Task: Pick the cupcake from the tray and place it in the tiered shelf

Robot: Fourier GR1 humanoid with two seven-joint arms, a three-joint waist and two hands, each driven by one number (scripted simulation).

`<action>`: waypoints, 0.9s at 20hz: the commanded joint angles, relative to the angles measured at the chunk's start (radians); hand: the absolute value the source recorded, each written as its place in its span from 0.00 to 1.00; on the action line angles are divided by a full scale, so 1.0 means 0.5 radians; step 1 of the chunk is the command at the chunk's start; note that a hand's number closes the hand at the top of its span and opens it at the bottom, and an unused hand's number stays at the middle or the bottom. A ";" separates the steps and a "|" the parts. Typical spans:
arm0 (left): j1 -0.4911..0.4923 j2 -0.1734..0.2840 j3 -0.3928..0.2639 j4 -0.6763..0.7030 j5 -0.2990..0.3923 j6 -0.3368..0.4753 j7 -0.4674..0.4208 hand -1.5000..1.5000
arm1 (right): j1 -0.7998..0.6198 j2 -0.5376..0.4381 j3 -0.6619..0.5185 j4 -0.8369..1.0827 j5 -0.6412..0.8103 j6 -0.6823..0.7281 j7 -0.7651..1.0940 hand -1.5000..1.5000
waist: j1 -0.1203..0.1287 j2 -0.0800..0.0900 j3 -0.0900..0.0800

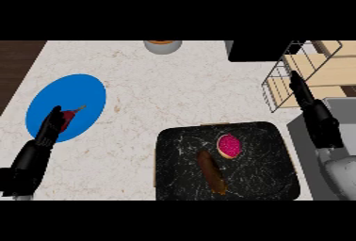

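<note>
The cupcake (229, 146) lay on the tray (271, 179) near its back edge, beside a brown roll (211, 172). The right hand (314, 117), fingers straight, hung by the shelf (306, 75) at the counter's right edge. The left hand (43, 136), fingers curled, overlapped the blue plate (76, 94).

Pale veined marble on the desk (173, 94), smooth and matt. The tray (271, 174) shows black stone with white flecks, slightly glossy. Thin dark metal wire frames the tiered shelf (278, 77), light wood boards inside. The blue plate (76, 94) looks flat, matt.
</note>
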 commanded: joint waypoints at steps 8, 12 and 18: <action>-0.283 -0.183 -0.120 0.014 -0.059 0.021 0.129 0.50 | -0.035 0.646 -0.221 -0.027 -1.049 0.407 0.160 1.00 | -0.021 0.157 0.116; -0.479 -0.260 -0.173 0.101 -0.082 0.006 0.271 0.50 | -0.035 0.149 -0.022 0.333 0.156 -0.287 -0.100 1.00 | 0.009 0.103 0.028; -0.492 -0.361 -0.215 0.158 -0.119 0.056 0.262 0.50 | -0.011 0.308 -0.315 0.374 -0.236 -0.131 -0.489 0.00 | 0.004 0.103 0.037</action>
